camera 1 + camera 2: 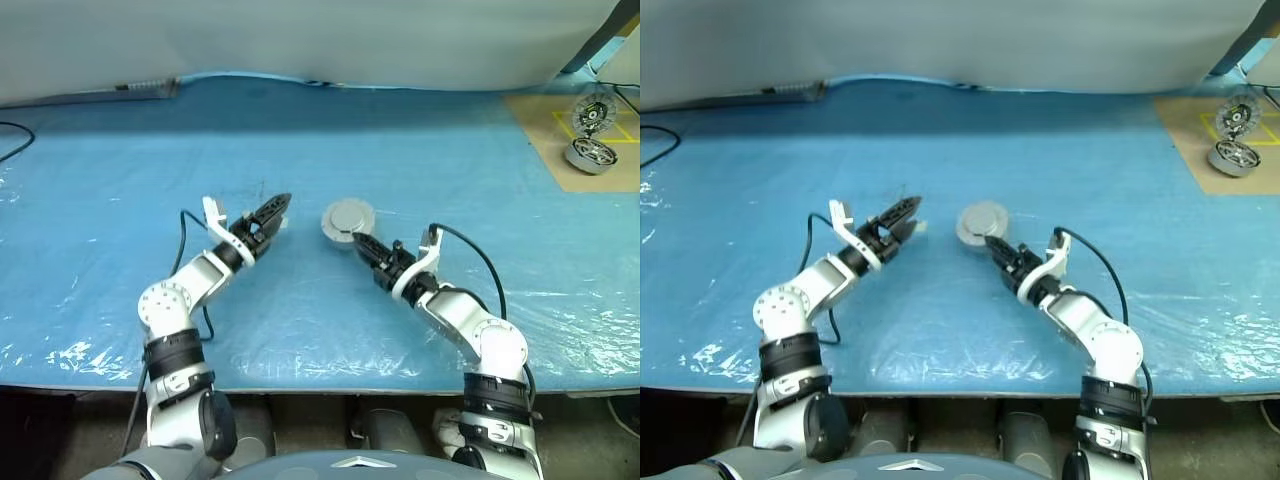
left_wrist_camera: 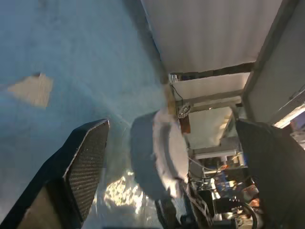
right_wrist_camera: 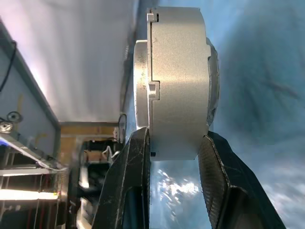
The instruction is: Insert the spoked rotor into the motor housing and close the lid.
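Two grippers are mine, and between them there is one motor housing [image 1: 348, 220], a round silver drum held above the blue table [image 1: 120, 200]. My right gripper [image 1: 362, 243] has its two black fingers [image 3: 135, 186] clamped on the drum's edge, one on each flat face, so the drum lies flat between them. The lid [image 3: 141, 83] looks closed against the housing; I make out a thin seam and small notches along the side wall. I cannot see the spoked rotor, and whether anything lies inside the closed drum I cannot tell.

My left gripper [image 1: 272, 212] hangs just beside the housing on its other side, apart from it, with its fingers [image 2: 88, 164] spread wide and nothing between them. From my left wrist the drum shows as a blurred pale shape, and its details are hard to make out there.

One brown board [image 1: 560, 140] lies at the far right corner of the table, marked with yellow lines and cut off by the picture's edge. Two small shiny wheel-like units [image 1: 591, 155] rest on it, well apart from my hands; too small to tell their parts. One dark cable [image 1: 12, 142] crosses the table's far left edge, partly cut off. A pale sheet [image 1: 300, 40] hangs behind the table.
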Available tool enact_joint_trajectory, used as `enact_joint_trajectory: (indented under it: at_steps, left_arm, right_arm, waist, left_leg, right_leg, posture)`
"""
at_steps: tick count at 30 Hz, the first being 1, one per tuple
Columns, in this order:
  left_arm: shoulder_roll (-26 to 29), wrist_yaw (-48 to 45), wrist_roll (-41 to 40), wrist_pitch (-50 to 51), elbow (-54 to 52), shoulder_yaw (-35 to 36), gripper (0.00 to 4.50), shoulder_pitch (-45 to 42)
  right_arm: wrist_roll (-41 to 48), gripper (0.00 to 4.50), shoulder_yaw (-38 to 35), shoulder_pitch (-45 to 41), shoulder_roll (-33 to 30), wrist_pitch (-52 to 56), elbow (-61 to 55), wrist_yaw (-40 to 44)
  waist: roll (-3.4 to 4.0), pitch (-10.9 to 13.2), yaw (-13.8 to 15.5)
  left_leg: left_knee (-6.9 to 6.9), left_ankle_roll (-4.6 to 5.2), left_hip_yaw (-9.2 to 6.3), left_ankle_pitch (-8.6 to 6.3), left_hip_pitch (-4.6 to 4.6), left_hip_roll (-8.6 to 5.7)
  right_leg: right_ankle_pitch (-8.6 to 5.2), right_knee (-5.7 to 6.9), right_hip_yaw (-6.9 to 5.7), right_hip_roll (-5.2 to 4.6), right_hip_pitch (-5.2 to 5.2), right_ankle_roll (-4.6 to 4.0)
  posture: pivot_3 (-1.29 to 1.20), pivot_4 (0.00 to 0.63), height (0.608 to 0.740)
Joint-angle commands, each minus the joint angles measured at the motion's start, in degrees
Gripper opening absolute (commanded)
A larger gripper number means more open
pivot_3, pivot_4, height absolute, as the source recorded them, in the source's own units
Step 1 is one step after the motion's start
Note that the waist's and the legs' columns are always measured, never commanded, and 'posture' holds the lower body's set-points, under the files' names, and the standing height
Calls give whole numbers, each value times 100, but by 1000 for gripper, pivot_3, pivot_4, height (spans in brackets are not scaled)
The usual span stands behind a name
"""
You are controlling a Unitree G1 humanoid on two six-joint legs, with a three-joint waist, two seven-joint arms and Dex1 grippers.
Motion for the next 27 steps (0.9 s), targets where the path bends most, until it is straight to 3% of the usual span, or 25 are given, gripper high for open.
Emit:
enact_joint_trajectory:
  at_steps: [1,6,11,27]
  left_arm:
    - [-166,534,-896,109,-313,85,4500,60]
    - [-345,1028,-1587,28,-289,-150,4500,185]
    - [-324,1212,-1773,-122,-208,-438,4500,212]
    - [34,585,-1595,-517,609,-1036,4500,-370]
  right_arm:
    - [432,1028,23,-260,42,-31,-299,63]
    - [612,1028,169,-434,60,18,-368,-65]
    - [796,1028,326,-412,66,34,-522,-168]
    - [1408,1028,921,-203,-98,92,-682,-402]
  waist:
    - [-3,2,23]
    - [-4,2,32]
    - [-4,2,31]
    - [-4,2,25]
  left_leg:
    - [1,0,-2,0,-3,0]
    - [10,0,-3,0,-7,-2]
    - [11,0,-4,0,-6,-1]
    - [46,0,-13,0,-3,-4]
  right_leg:
    - [0,1,-2,0,-1,0]
    - [5,0,-1,-3,-1,9]
    - [8,1,-1,-1,-1,17]
    - [24,10,1,-5,-1,43]
  posture:
    - [0,150,740]
    - [0,150,740]
    - [0,150,740]
    - [0,150,740]
